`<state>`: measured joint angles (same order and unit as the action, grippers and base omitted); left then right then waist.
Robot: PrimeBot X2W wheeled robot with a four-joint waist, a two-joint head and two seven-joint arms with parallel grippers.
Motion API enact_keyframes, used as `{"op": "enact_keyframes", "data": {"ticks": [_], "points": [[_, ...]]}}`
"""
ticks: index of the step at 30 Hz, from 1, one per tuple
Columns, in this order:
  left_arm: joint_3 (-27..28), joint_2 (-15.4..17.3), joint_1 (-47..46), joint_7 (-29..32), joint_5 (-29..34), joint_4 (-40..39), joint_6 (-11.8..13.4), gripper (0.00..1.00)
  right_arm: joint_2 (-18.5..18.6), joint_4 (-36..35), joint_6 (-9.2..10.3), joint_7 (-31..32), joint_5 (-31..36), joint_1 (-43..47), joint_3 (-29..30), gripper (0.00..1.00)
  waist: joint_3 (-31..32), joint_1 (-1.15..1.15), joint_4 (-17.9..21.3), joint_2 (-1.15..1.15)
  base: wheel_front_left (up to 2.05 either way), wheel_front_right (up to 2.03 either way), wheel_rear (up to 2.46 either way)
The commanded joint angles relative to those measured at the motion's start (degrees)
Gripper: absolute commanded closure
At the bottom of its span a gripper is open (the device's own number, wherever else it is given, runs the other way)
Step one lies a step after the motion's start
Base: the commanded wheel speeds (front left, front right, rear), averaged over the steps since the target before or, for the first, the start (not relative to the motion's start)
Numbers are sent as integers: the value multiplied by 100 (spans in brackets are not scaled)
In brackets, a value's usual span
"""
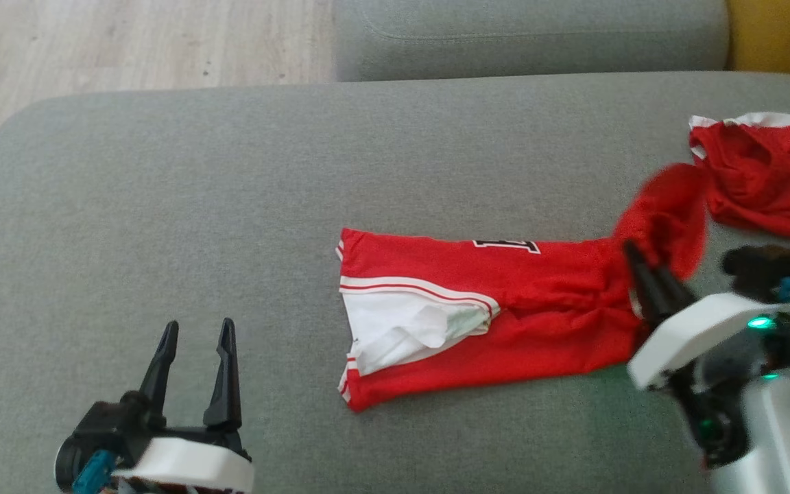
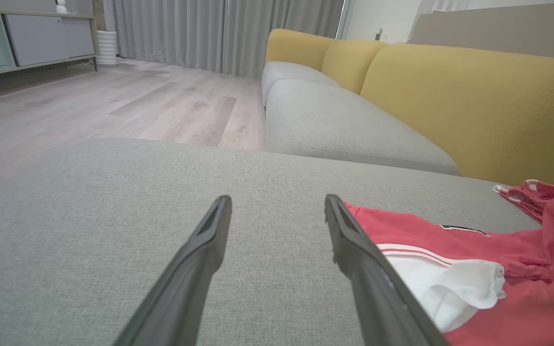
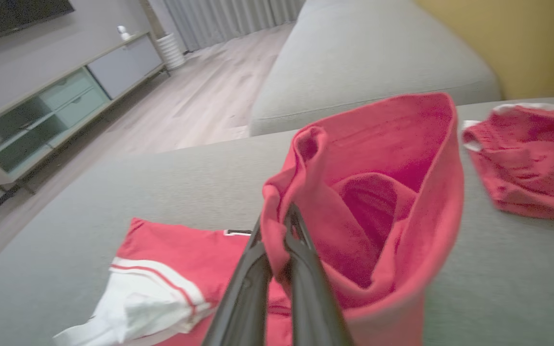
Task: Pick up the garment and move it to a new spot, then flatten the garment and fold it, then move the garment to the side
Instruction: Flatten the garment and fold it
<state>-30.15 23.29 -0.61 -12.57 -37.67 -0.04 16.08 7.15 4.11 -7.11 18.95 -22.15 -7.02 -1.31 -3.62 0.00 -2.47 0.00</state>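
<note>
The garment [image 1: 477,315] is a pair of red shorts with white trim, lying across the grey sofa seat [image 1: 230,206]. Its right end is lifted off the cushion. My right gripper [image 1: 631,250] is shut on that raised red fabric [image 3: 378,202], which hangs open like a pouch in the right wrist view. The flat part of the garment [image 3: 171,254] lies below and to the left there. My left gripper [image 1: 197,329] stands open over bare cushion, to the left of the garment. In the left wrist view its fingers [image 2: 209,250] frame grey fabric, with the garment [image 2: 450,259] just right of them.
A second red and white garment [image 1: 765,171] lies crumpled at the seat's far right. Another grey cushion [image 1: 532,34] and the yellow backrest [image 2: 474,101] lie beyond. Wooden floor [image 1: 127,41] runs past the seat's far left edge, with a low cabinet [image 3: 65,105] across the room.
</note>
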Motion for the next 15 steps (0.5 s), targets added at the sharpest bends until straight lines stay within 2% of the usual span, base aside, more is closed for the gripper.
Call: {"op": "enact_keyframes", "data": {"ticks": [1,8,15], "points": [[174,138,-220,9,62,-129,1,0,-40,-345,-37,54,-101,-99,-318,100,49,0,-73,0,0,0,0],[128,141,-253,35,56,-116,-24,0,-281,-319,-37,22,-273,-331,-1339,100,98,0,-351,0,0,0,0],[81,61,-346,5,61,-75,-55,0,-416,548,-37,-304,-373,-888,-2281,100,0,0,-751,0,0,0,0]]}}
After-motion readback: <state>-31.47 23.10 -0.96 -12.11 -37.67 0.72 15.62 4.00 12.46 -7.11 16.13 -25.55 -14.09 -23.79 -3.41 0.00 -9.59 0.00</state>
